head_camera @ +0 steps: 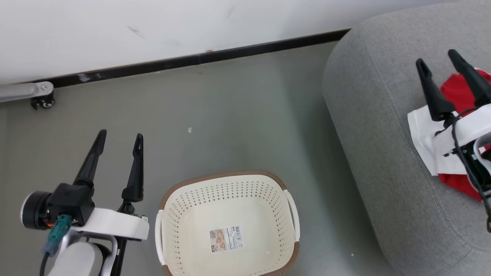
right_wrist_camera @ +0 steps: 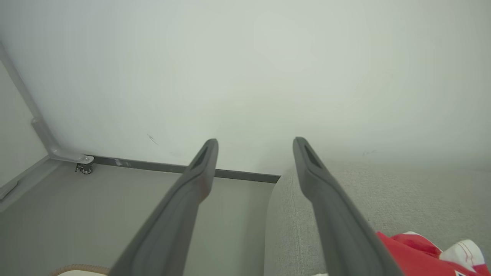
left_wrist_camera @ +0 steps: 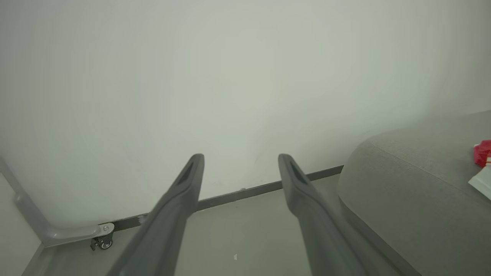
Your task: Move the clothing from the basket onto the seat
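Floor and wall: grey floor runs up to a white wall with a dark baseboard. This open strip is where I work between basket and couch.
Basket: the basket sits on the floor just in front of me, between my two arms. A barcode sticker shows on its bare bottom, and no garment lies in the part I can see. Its near edge is cut off by the head view.
Seat: the seat stands to my right, close beside the basket, so the carry across is short.
Clothing: the clothing, red with white panels, lies rumpled on top of the seat, close to its rounded edge. I judge it will not slide off.
Right gripper: my right gripper hangs over the clothing with its fingers spread wide and nothing between them. The cloth looks slack under them, so I judge it is let go, not held.
Left gripper: my left gripper hovers over bare floor to the left of the basket, fingers apart and empty. It is parked there to keep out of the right arm's path.
Task standing: by how things lie, the move looks done or nearly so.
Risk: cloth could snag a fingertip as I lift away, so I would rise straight up.
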Controlling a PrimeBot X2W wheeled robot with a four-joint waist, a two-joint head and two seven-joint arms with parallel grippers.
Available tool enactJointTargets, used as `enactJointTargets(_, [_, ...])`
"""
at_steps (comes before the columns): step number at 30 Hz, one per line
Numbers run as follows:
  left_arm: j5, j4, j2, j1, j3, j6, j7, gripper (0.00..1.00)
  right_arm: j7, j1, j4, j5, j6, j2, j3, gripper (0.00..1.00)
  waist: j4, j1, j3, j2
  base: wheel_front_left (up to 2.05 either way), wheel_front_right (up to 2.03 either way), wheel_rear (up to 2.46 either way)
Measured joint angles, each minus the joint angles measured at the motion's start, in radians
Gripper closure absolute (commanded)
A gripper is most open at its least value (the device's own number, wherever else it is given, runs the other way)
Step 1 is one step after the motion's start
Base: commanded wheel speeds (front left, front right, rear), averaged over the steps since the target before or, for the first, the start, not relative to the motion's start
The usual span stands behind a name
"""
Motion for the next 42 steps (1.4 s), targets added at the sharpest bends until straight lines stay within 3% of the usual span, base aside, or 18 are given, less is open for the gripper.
enactJointTargets(21, [-0.035,0.118,-0.076,0.059,0.000,0.009,-0.026,0.00,-0.053,0.174,0.000,-0.115,0.000,0.185,-0.069,0.00,0.109,0.0000,-0.135,0.0000,0.00,0.00,0.00])
enactJointTargets(42, [-0.005,0.223,-0.089,0.110,-0.023,0.021,-0.034,0.00,-0.070,0.476,-0.081,-0.218,0.000,0.343,-0.159,0.00,0.184,0.0000,-0.265,0.0000,0.00,0.00,0.00])
